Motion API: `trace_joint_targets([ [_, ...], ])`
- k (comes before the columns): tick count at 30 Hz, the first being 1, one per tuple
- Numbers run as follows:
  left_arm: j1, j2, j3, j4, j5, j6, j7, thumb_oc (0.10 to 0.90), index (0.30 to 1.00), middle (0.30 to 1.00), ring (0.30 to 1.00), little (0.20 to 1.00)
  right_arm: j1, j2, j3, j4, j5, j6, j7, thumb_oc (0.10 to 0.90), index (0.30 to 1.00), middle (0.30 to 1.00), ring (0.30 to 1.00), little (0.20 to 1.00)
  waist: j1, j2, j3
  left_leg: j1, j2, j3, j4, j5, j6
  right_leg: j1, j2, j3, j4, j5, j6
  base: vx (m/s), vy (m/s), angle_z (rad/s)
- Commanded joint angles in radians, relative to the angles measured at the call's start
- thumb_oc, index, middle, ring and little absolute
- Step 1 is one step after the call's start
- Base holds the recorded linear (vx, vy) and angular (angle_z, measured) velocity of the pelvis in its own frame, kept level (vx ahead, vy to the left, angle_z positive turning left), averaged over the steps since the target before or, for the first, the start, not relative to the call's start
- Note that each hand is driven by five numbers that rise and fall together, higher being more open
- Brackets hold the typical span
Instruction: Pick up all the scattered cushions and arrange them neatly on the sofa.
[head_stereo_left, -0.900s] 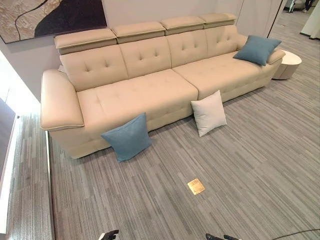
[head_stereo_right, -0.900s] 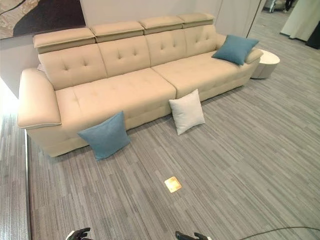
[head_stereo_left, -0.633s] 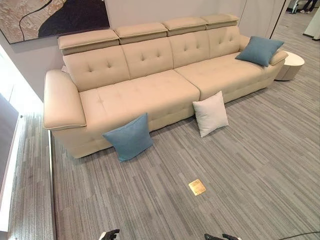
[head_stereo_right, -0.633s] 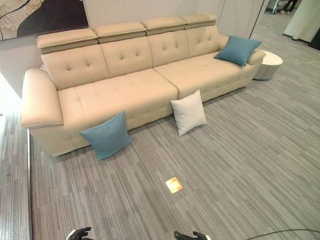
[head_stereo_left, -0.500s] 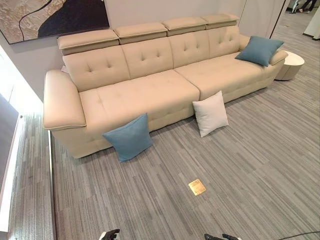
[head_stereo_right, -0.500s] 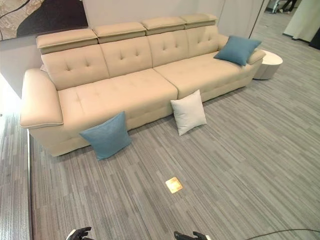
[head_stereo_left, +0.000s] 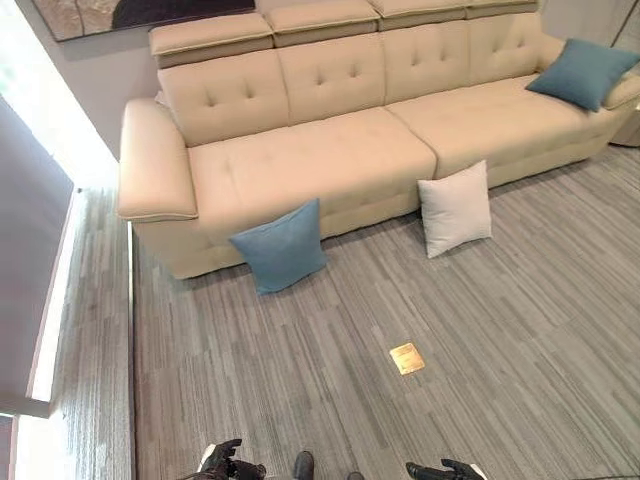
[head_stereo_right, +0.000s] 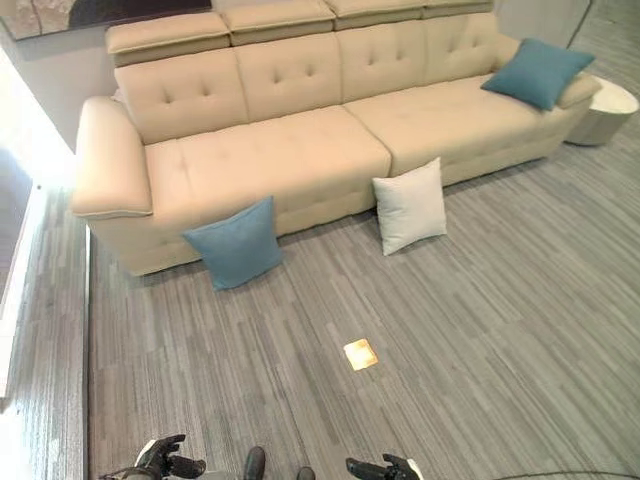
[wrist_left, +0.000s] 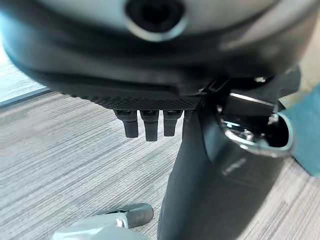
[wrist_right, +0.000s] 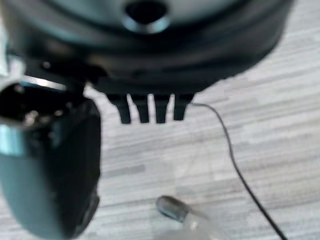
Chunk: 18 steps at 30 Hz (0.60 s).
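Grey floor (head_stereo_left: 520, 330), brass plate (head_stereo_left: 407, 358), round side table (head_stereo_right: 606, 108)

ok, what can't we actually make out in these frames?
- Left hand and right hand: cut off by the bottom edge in the eye views.
- Round side table: partly behind the sofa arm, cut by the right edge.
- Wall picture: cropped by the top edge.
- Bottom corner of the blue cushion on the floor: whether it touches the sofa base is unclear.
- Yellow floor plate: too small to identify.
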Motion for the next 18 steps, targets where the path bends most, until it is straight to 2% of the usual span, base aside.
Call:
trace_joint_targets([
  [1,-0.016,-0.026,-0.031,0.044,0.034,-0.020,0.018,0.800,0.900,0.900,0.900,0.900,-0.009,-0.029,-0.011,-0.017,-0.022,-0.011,-0.037,0.800,0.900,0.900,0.900,0.900,-0.003,-0.044,-0.013,-0.026,-0.001,0.102,0.068,-0.138,0.043,-0.047,-0.053,0.045,0.080,-0.086,0.081,-0.01,0.063,0.60],
  [3,-0.016,-0.027,-0.031,0.042,0.038,-0.018,0.017,0.800,0.900,0.900,0.900,0.900,-0.008,-0.028,-0.011,-0.017,-0.023,-0.007,-0.037,0.800,0.900,0.900,0.900,0.900,-0.005,-0.045,-0.017,-0.029,0.007,0.151,0.073,-0.148,0.047,-0.046,-0.058,0.035,0.078,-0.086,0.084,0.04,0.076,0.53],
  [5,-0.005,-0.024,-0.021,0.047,0.035,-0.018,0.015,0.800,0.900,0.900,0.900,0.900,-0.013,-0.021,0.001,-0.007,-0.040,-0.004,-0.033,0.800,0.900,0.900,0.900,0.900,0.006,-0.046,-0.025,-0.014,-0.006,0.124,0.058,-0.160,0.058,-0.039,-0.062,0.037,0.085,-0.088,0.096,0.11,0.125,0.21],
  [9,-0.001,-0.018,-0.016,0.051,0.035,-0.017,0.015,0.800,0.900,0.900,0.900,0.900,-0.015,-0.015,0.010,-0.004,-0.053,-0.003,-0.032,0.800,0.900,0.900,0.900,0.900,0.018,-0.049,-0.030,0.002,-0.012,0.115,0.042,-0.164,0.071,-0.033,-0.074,0.039,0.106,-0.092,0.106,0.09,0.148,-0.01],
  [10,0.000,-0.010,-0.008,0.053,0.035,-0.018,0.011,0.800,0.900,0.900,0.900,0.900,-0.017,-0.011,0.019,-0.013,-0.068,0.001,-0.027,0.800,0.900,0.900,0.900,0.900,0.038,-0.046,-0.030,0.026,-0.022,0.095,0.025,-0.172,0.095,-0.065,-0.101,0.043,0.207,-0.094,0.125,0.07,0.195,0.03],
  [11,0.000,-0.010,-0.008,0.053,0.035,-0.018,0.011,0.800,0.900,0.900,0.900,0.900,-0.017,-0.011,0.019,-0.013,-0.068,0.001,-0.027,0.800,0.900,0.900,0.900,0.900,0.038,-0.047,-0.030,0.026,-0.022,0.096,0.024,-0.172,0.095,-0.067,-0.102,0.043,0.210,-0.095,0.126,0.08,0.266,0.00],
  [12,-0.003,-0.007,-0.004,0.052,0.033,-0.018,0.011,0.800,0.900,0.900,0.900,0.900,-0.022,-0.010,0.024,-0.016,-0.074,0.003,-0.025,0.800,0.900,0.900,0.900,0.900,0.042,-0.044,-0.024,0.033,-0.025,0.091,0.021,-0.174,0.104,-0.096,-0.113,0.050,0.274,-0.080,0.137,0.00,0.177,-0.02],
  [13,-0.013,0.004,0.003,0.046,0.024,-0.018,0.014,0.800,0.900,0.900,0.900,0.900,-0.034,-0.007,0.037,-0.024,-0.080,0.008,-0.025,0.800,0.900,0.900,0.900,0.900,0.045,-0.045,0.001,0.042,-0.035,0.071,0.022,-0.174,0.123,-0.157,-0.136,0.063,0.409,-0.029,0.157,0.00,0.176,-0.04],
  [14,-0.013,0.004,0.003,0.046,0.024,-0.018,0.014,0.800,0.900,0.900,0.900,0.900,-0.034,-0.007,0.037,-0.024,-0.080,0.008,-0.025,0.800,0.900,0.900,0.900,0.900,0.044,-0.044,-0.002,0.038,-0.034,0.071,0.022,-0.172,0.122,-0.160,-0.135,0.062,0.406,-0.027,0.157,0.04,0.153,0.01],
  [15,-0.021,0.014,0.009,0.046,0.018,-0.019,0.017,0.800,0.900,0.900,0.900,0.900,-0.038,-0.001,0.038,-0.030,-0.075,0.005,-0.023,0.800,0.900,0.900,0.900,0.900,0.041,-0.040,0.009,0.047,-0.033,0.037,0.018,-0.170,0.126,-0.213,-0.127,0.095,0.495,-0.013,0.158,0.10,0.066,0.08],
  [16,-0.023,0.018,0.009,0.045,0.017,-0.020,0.020,0.800,0.900,0.900,0.900,0.900,-0.037,0.001,0.038,-0.035,-0.072,0.002,-0.025,0.800,0.900,0.900,0.900,0.900,0.034,-0.036,0.009,0.059,-0.032,0.013,0.010,-0.168,0.126,-0.238,-0.106,0.122,0.517,-0.024,0.147,0.10,0.066,0.32],
  [17,-0.023,0.018,0.009,0.045,0.017,-0.020,0.020,0.800,0.900,0.900,0.900,0.900,-0.037,0.001,0.038,-0.035,-0.072,0.002,-0.025,0.800,0.900,0.900,0.900,0.900,0.034,-0.036,0.006,0.055,-0.031,0.012,0.010,-0.166,0.125,-0.241,-0.104,0.121,0.515,-0.021,0.147,0.17,0.013,0.79],
  [18,-0.031,0.020,0.005,0.042,0.018,-0.022,0.021,0.800,0.900,0.900,0.900,0.900,-0.038,-0.001,0.039,-0.036,-0.066,0.002,-0.025,0.800,0.900,0.900,0.900,0.900,0.019,-0.039,0.005,0.085,-0.037,-0.027,-0.013,-0.165,0.120,-0.254,-0.052,0.164,0.472,-0.054,0.133,0.18,-0.017,0.86],
])
